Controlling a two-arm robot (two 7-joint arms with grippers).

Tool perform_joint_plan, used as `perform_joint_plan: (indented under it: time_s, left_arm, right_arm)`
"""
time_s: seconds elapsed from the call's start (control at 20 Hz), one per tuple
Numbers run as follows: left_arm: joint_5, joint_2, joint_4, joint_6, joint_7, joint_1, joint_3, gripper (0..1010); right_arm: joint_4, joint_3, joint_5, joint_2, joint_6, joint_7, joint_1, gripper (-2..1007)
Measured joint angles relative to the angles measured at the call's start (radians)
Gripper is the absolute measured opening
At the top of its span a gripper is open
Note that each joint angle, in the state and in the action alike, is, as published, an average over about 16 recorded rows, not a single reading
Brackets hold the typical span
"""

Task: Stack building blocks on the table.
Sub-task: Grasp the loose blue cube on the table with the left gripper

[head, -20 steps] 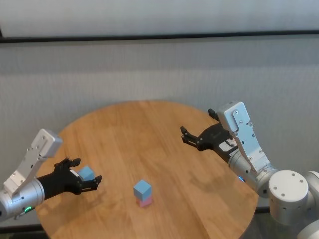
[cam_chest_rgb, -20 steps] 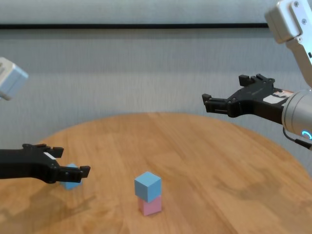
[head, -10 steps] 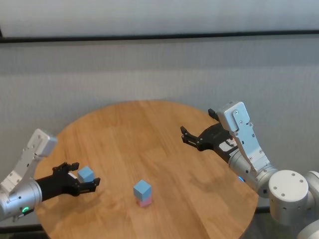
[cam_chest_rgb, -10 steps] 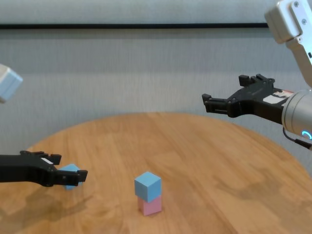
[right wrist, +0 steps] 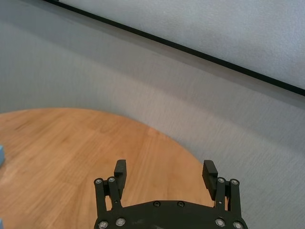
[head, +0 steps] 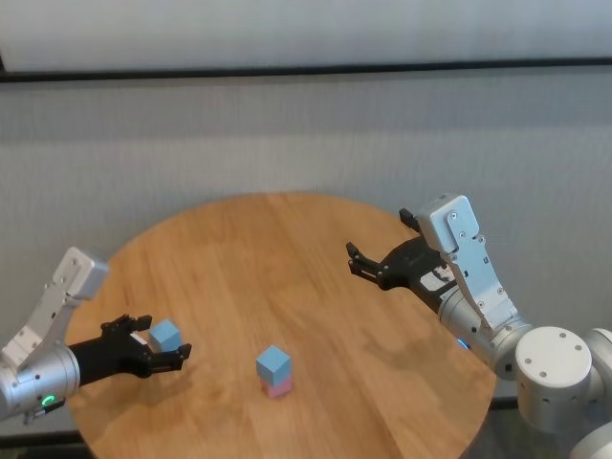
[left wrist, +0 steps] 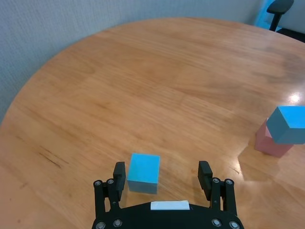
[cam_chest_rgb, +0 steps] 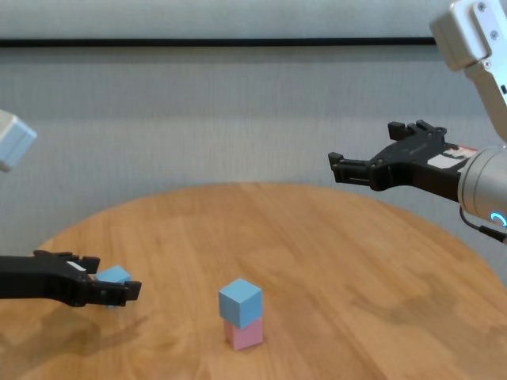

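Observation:
A light blue block [head: 273,361] sits stacked on a pale pink block [head: 278,387] near the front middle of the round wooden table [head: 287,258]; the stack also shows in the chest view [cam_chest_rgb: 240,302] and the left wrist view [left wrist: 288,125]. A second light blue block [head: 165,334] lies on the table at the left. My left gripper [head: 151,346] is open and low around it; in the left wrist view the block [left wrist: 144,172] sits between the fingers, close to one finger, not clamped. My right gripper [head: 368,265] is open and empty, held high over the table's right side.
A grey wall stands behind the table. The table's far edge shows in the right wrist view [right wrist: 157,133]. Bare wood lies between the loose block and the stack.
My left gripper has come down and drawn back a little, so the loose blue block now sits between its open fingers. The right arm has not moved.

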Motion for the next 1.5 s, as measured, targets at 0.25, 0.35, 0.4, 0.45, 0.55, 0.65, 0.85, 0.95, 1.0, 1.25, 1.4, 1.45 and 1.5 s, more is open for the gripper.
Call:
perform_joint_plan:
  time_s: [0.25, 0.35, 0.4, 0.45, 0.55, 0.65, 0.85, 0.95, 1.0, 1.25, 1.4, 1.45, 1.5]
  left_arm:
    - [0.008, -0.005, 0.041, -0.007, -0.01, -0.028, 0.015, 999]
    - [0.011, -0.007, 0.056, -0.008, -0.013, -0.04, 0.02, 999]
    - [0.013, -0.009, 0.063, -0.008, -0.014, -0.046, 0.022, 999]
    - [0.015, -0.01, 0.069, -0.007, -0.015, -0.051, 0.024, 999]
    - [0.018, -0.012, 0.079, -0.005, -0.016, -0.061, 0.027, 999]
    - [0.022, -0.014, 0.088, -0.002, -0.017, -0.071, 0.03, 999]
    - [0.026, -0.018, 0.101, 0.008, -0.019, -0.087, 0.034, 999]
    - [0.027, -0.02, 0.106, 0.015, -0.022, -0.094, 0.035, 999]
    - [0.027, -0.02, 0.107, 0.018, -0.024, -0.098, 0.036, 999]
    - [0.026, -0.023, 0.118, 0.037, -0.037, -0.115, 0.042, 999]
    - [0.025, -0.023, 0.124, 0.049, -0.047, -0.124, 0.048, 999]
    - [0.025, -0.023, 0.126, 0.054, -0.051, -0.127, 0.051, 999]
    - [0.025, -0.022, 0.127, 0.06, -0.054, -0.13, 0.053, 999]
  right_arm:
    - [0.0, 0.0, 0.0, 0.0, 0.0, 0.0, 0.0, 1005]
    - [0.0, 0.0, 0.0, 0.0, 0.0, 0.0, 0.0, 1005]
    - [0.0, 0.0, 0.0, 0.0, 0.0, 0.0, 0.0, 1005]
    - [0.0, 0.0, 0.0, 0.0, 0.0, 0.0, 0.0, 1005]
    - [0.0, 0.0, 0.0, 0.0, 0.0, 0.0, 0.0, 1004]
    - [0.0, 0.0, 0.0, 0.0, 0.0, 0.0, 0.0, 1005]
    - [0.0, 0.0, 0.0, 0.0, 0.0, 0.0, 0.0, 1005]
    - [0.0, 0.0, 0.0, 0.0, 0.0, 0.0, 0.0, 1004]
    - [0.0, 0.0, 0.0, 0.0, 0.0, 0.0, 0.0, 1004]
    - [0.0, 0.0, 0.0, 0.0, 0.0, 0.0, 0.0, 1004]
    - [0.0, 0.0, 0.0, 0.0, 0.0, 0.0, 0.0, 1004]
    - [0.0, 0.0, 0.0, 0.0, 0.0, 0.0, 0.0, 1004]
    - [0.0, 0.0, 0.0, 0.0, 0.0, 0.0, 0.0, 1004]
